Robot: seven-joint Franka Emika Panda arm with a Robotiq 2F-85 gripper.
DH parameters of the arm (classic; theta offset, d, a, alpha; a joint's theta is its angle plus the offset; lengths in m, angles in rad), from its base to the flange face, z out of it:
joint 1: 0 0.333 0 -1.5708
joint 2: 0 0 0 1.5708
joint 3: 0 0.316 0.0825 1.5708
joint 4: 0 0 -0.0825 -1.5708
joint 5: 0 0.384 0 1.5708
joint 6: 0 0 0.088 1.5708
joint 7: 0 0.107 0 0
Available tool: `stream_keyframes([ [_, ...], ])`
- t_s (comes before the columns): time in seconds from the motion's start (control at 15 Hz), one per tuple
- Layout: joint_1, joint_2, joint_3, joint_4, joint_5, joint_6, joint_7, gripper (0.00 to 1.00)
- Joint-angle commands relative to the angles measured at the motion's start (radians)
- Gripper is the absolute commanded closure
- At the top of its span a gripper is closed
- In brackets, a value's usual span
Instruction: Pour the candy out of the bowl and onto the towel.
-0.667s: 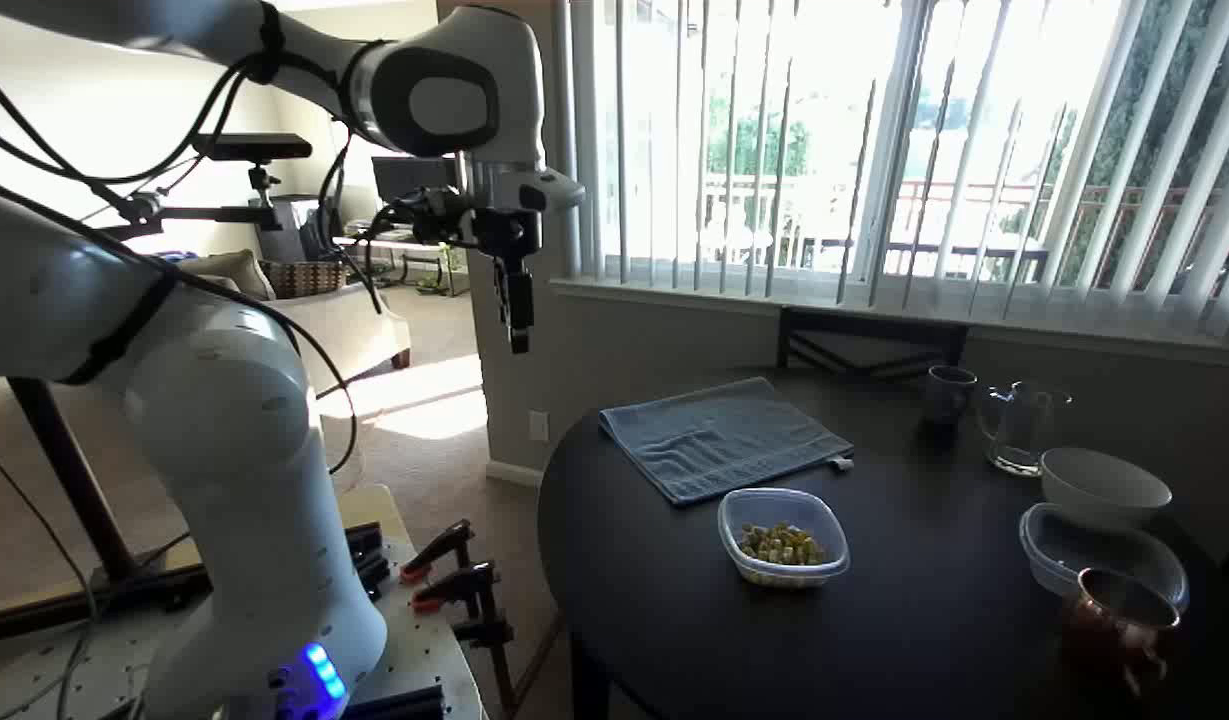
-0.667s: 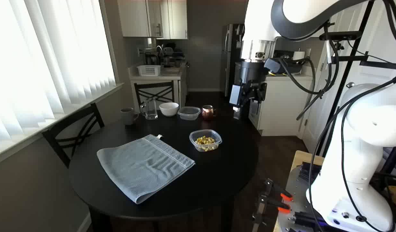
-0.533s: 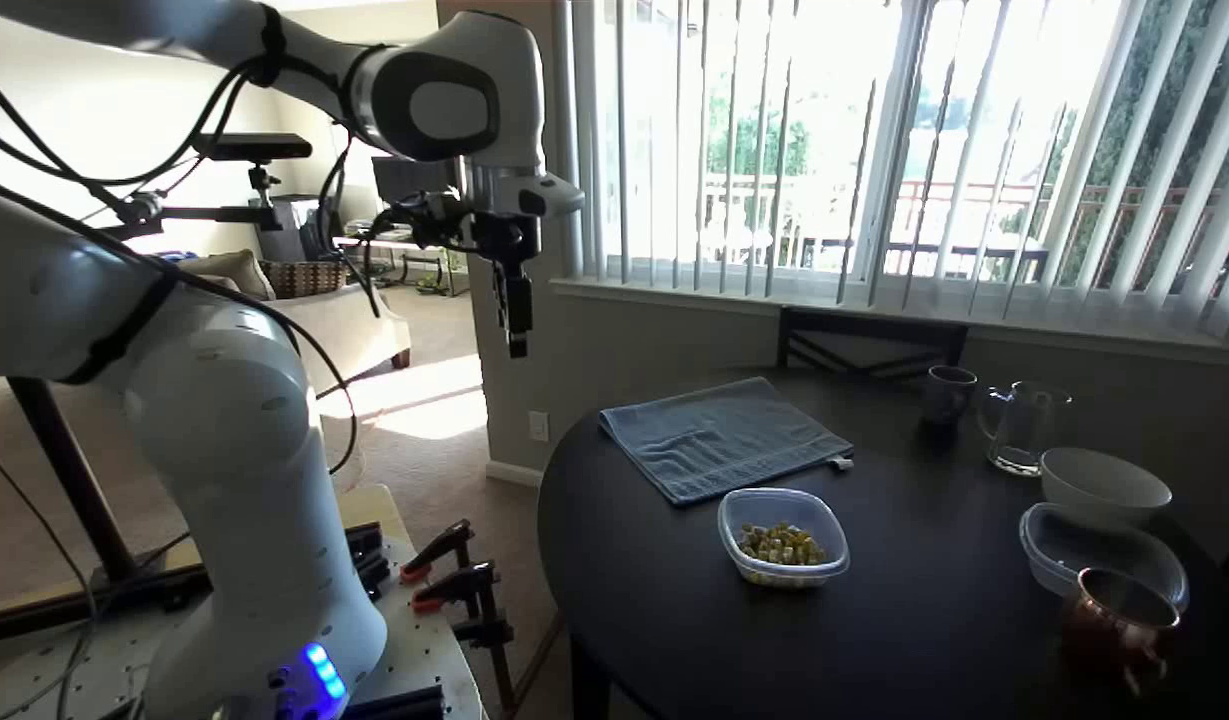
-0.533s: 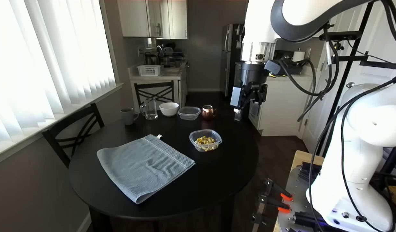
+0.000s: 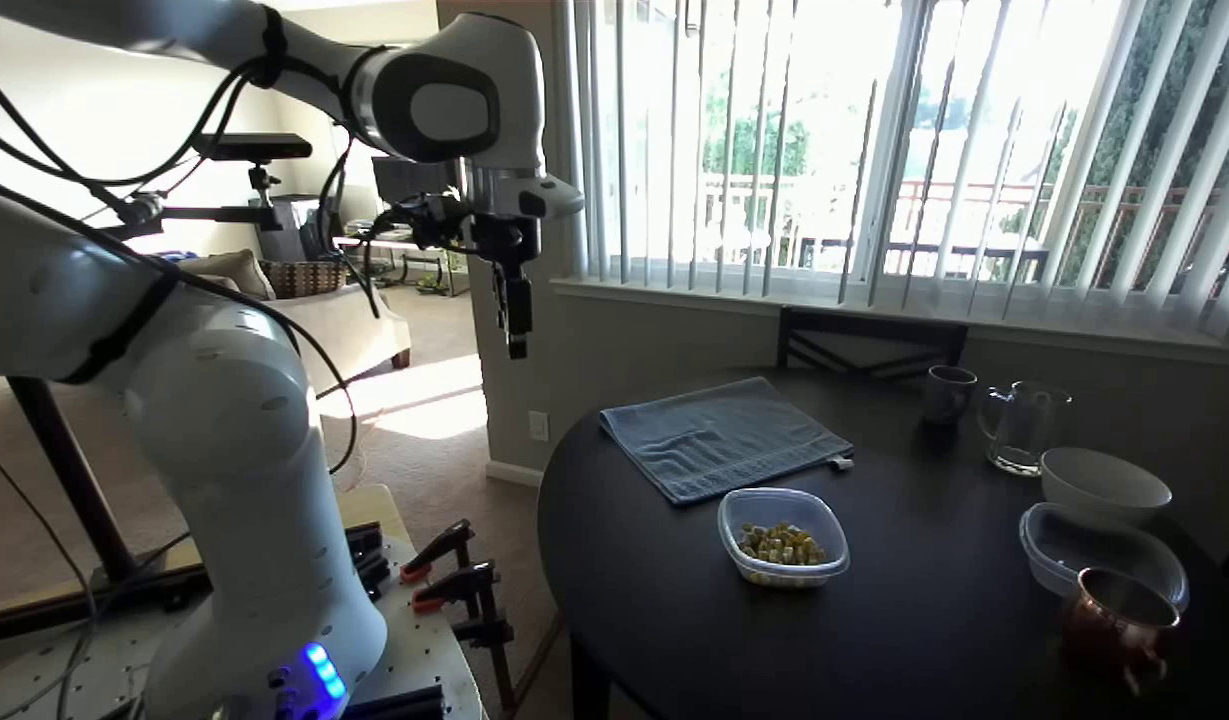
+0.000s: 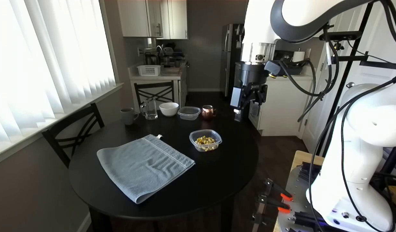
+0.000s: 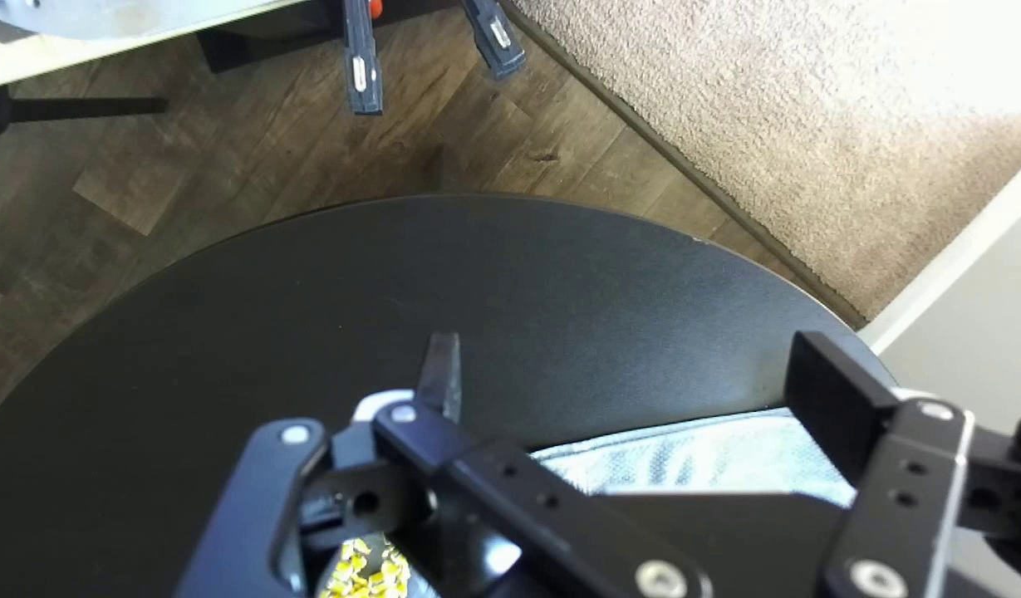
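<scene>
The small translucent bowl [image 5: 819,520] stands upright on the dark round table, with yellow-green and brown candy [image 5: 779,545] inside. In an exterior view the bowl [image 6: 217,140] and candy [image 6: 204,140] show beside the towel. The blue-grey towel [image 5: 719,440] lies flat, slightly rumpled, close to the bowl; it also shows in an exterior view [image 6: 144,167]. My gripper [image 5: 517,345] hangs pointing down, well above table height and apart from the bowl. In the wrist view the gripper [image 7: 630,365] is open and empty. There, part of the candy [image 7: 362,573] and towel [image 7: 718,448] show; the bowl is mostly hidden behind the fingers.
On the table [image 6: 223,174] stand a grey mug [image 6: 127,116], a glass mug [image 6: 150,111], a larger white bowl [image 6: 169,109], a second clear container [image 6: 188,113] and a copper mug [image 6: 207,112]. Clamps [image 6: 265,203] sit at the robot's mount. A window is beside the table.
My gripper has lowered very slightly. The bowl, candy and towel have not moved.
</scene>
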Motion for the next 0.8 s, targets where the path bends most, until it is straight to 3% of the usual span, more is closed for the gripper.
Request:
stream_keyframes([
  [0.0,-0.017,0.141,0.014,0.048,0.04,0.105,0.013,0.0],
  [0.33,-0.05,0.428,0.022,0.162,0.103,0.497,0.132,0.0],
  [0.47,-0.082,0.554,0.029,0.211,0.078,0.636,0.21,0.0],
  [0.73,-0.152,0.813,0.018,0.32,-0.022,0.784,0.409,0.0],
])
